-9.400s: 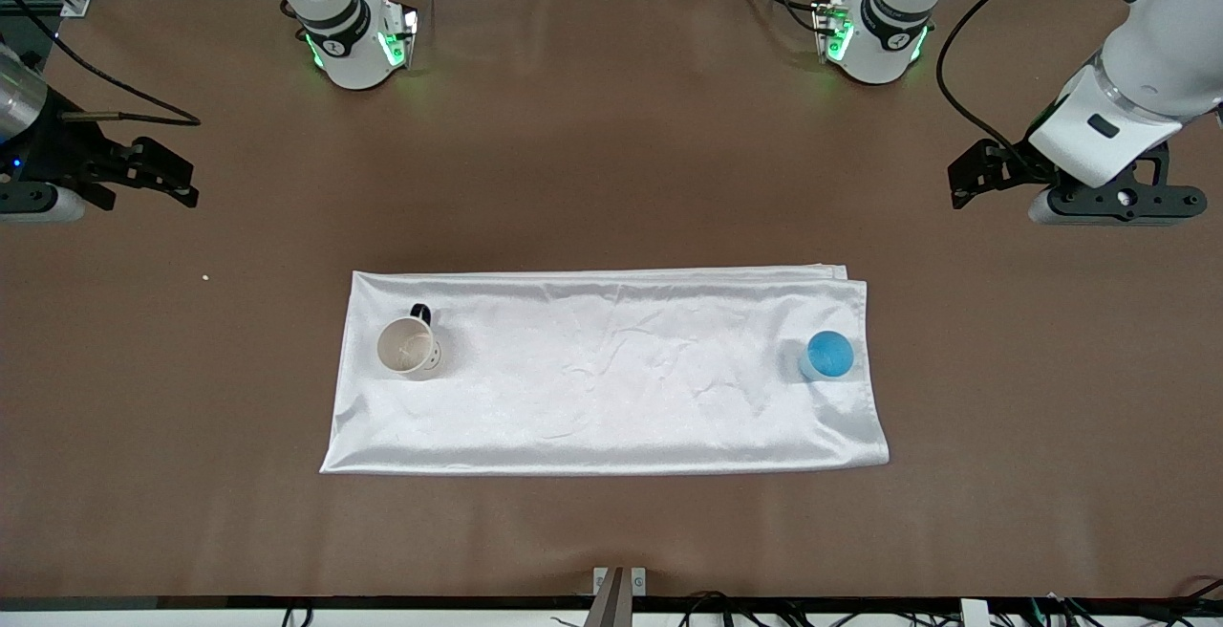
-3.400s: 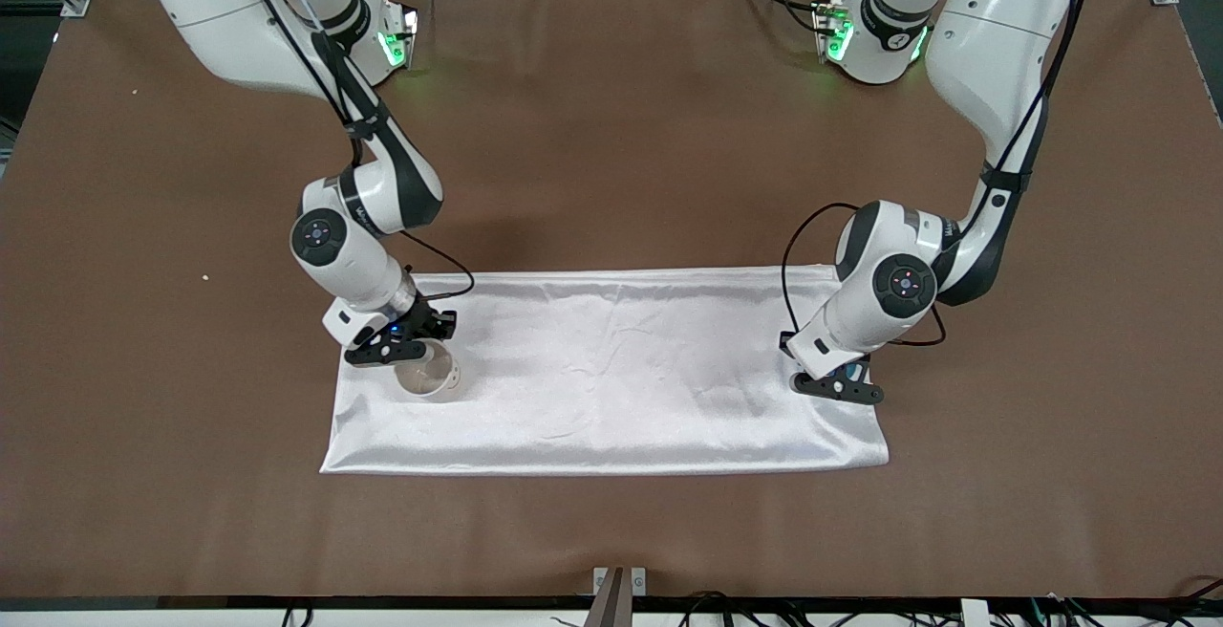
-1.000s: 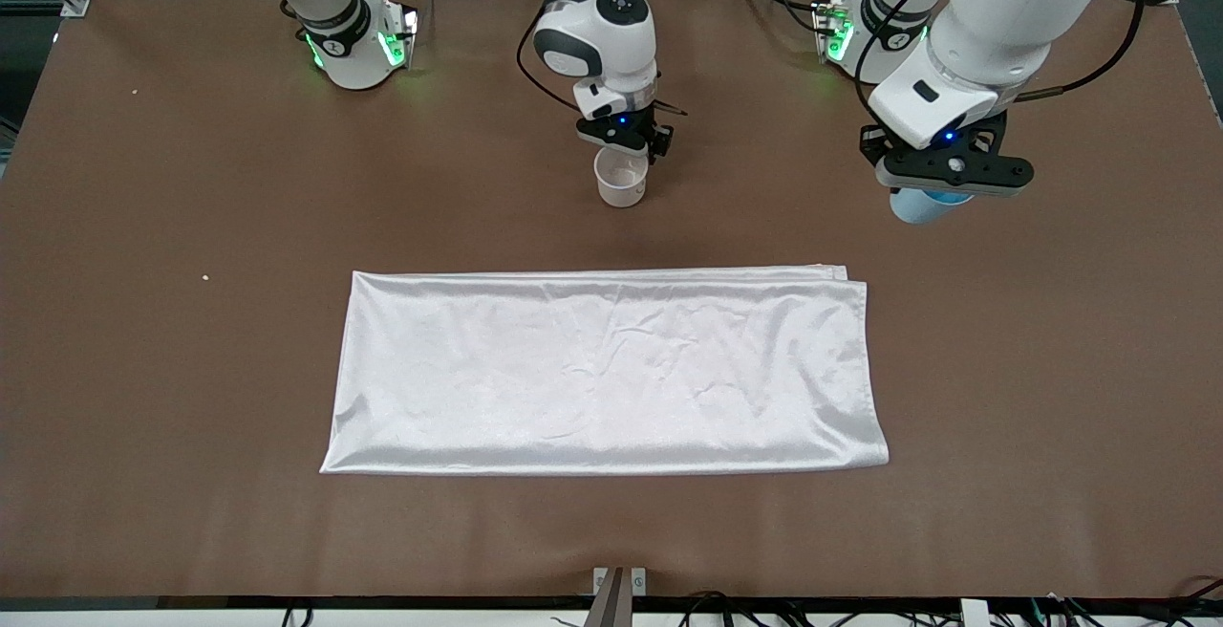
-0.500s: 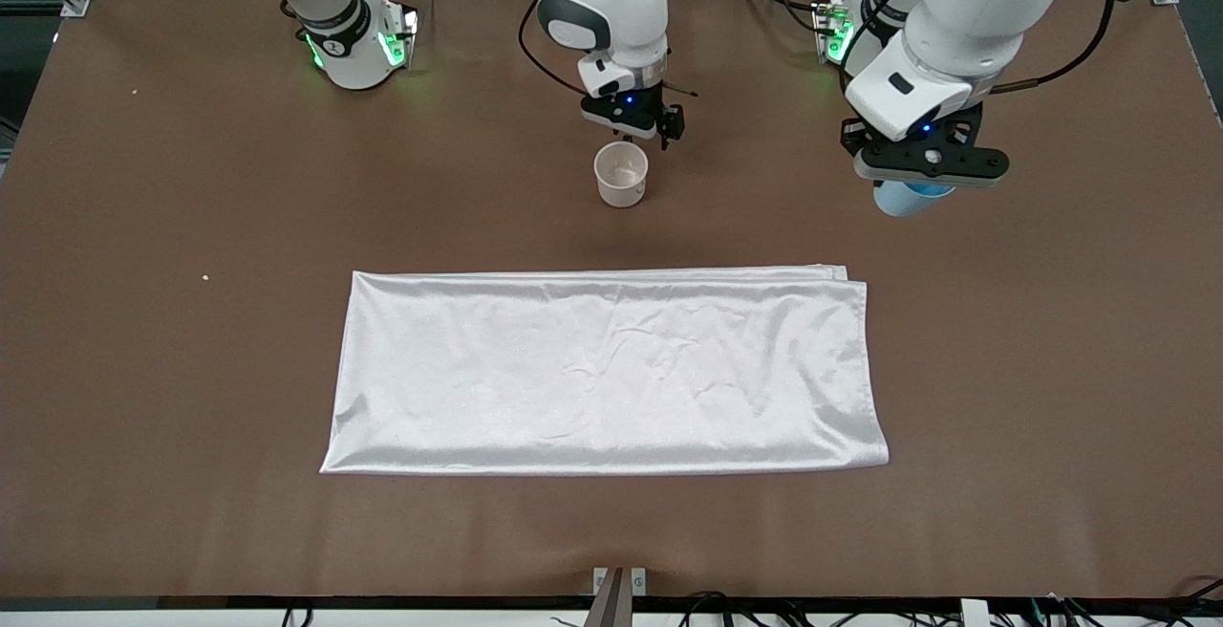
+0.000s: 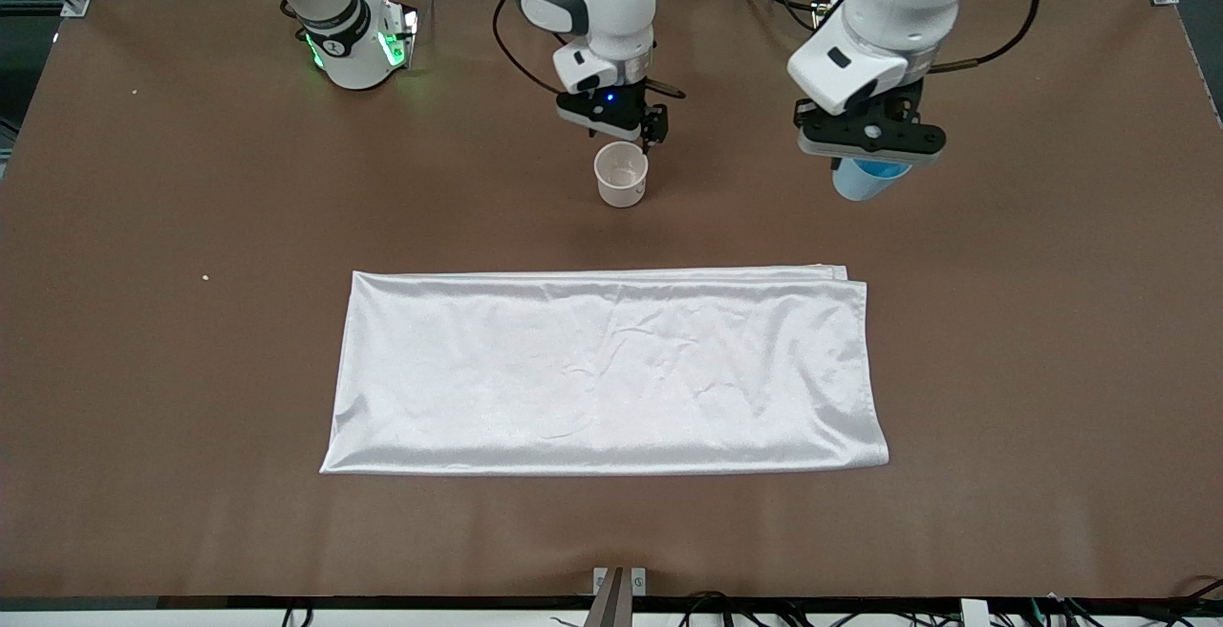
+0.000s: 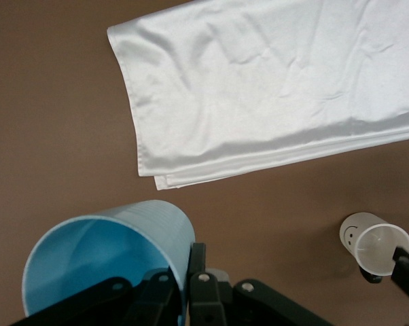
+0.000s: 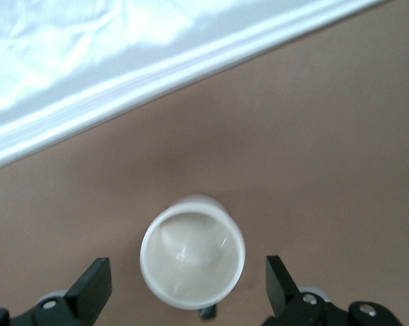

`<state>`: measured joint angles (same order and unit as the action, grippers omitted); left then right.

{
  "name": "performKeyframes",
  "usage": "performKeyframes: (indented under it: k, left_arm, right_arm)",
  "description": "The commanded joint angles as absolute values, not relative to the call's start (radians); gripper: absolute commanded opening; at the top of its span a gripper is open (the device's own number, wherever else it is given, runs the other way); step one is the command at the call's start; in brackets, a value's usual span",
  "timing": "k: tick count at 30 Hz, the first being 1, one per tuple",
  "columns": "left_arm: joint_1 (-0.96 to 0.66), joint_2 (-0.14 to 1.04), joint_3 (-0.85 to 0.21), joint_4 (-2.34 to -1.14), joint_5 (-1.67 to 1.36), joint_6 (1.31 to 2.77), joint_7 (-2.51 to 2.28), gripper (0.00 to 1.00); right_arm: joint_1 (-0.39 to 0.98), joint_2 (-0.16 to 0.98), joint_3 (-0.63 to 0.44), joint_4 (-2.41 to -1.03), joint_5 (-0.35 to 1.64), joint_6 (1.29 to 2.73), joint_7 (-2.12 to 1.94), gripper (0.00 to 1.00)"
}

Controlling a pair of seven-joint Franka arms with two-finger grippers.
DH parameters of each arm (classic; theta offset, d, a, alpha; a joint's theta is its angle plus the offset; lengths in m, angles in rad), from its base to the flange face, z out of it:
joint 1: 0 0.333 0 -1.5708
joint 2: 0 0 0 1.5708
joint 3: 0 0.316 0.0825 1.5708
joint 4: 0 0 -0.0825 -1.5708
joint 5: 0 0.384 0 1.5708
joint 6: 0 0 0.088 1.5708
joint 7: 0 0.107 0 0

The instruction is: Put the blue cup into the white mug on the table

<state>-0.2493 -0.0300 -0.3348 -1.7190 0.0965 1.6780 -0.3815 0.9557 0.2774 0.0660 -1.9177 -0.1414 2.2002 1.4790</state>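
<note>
The white mug (image 5: pixel 620 174) stands upright on the brown table (image 5: pixel 191 369), between the white cloth and the robot bases. My right gripper (image 5: pixel 611 118) is open and empty just above the mug. In the right wrist view the mug (image 7: pixel 192 258) sits below the wide-apart fingers (image 7: pixel 96 282) of the right gripper (image 7: pixel 185 280). My left gripper (image 5: pixel 869 141) is shut on the wall of the blue cup (image 5: pixel 865 178) and holds it in the air over bare table, toward the left arm's end from the mug. The left wrist view shows the cup (image 6: pixel 102 255) in the left gripper (image 6: pixel 184 272) and the mug (image 6: pixel 376 246) farther off.
A white satin cloth (image 5: pixel 611 369) lies flat on the table, nearer to the front camera than the mug. It also shows in the left wrist view (image 6: pixel 272 88) and the right wrist view (image 7: pixel 89 68). The right arm's base (image 5: pixel 358 34) stands at the table's back edge.
My left gripper has carried the blue cup sideways toward the mug. My right gripper let go of the mug a second ago and has risen a little above it.
</note>
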Motion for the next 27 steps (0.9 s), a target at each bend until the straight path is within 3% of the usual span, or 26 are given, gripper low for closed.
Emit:
performKeyframes:
  k: [1,16,27]
  left_arm:
    - [-0.244,-0.032,-0.411,-1.713,0.115,1.66,-0.5,0.0]
    - [-0.255,0.052,-0.593,-1.68,0.121,1.683,-0.653,0.0]
    - [-0.258,0.204,-0.781,-1.681,0.225,1.83,-0.856,0.0]
  right_arm:
    - [0.827,0.272,0.074,-1.901,-0.158,2.157,1.298,1.0]
    - [0.391,0.288,0.075,-1.884,-0.152,2.155,0.675,1.0]
    - [0.219,0.29,0.072,-1.89,-0.153,2.134,0.368,1.0]
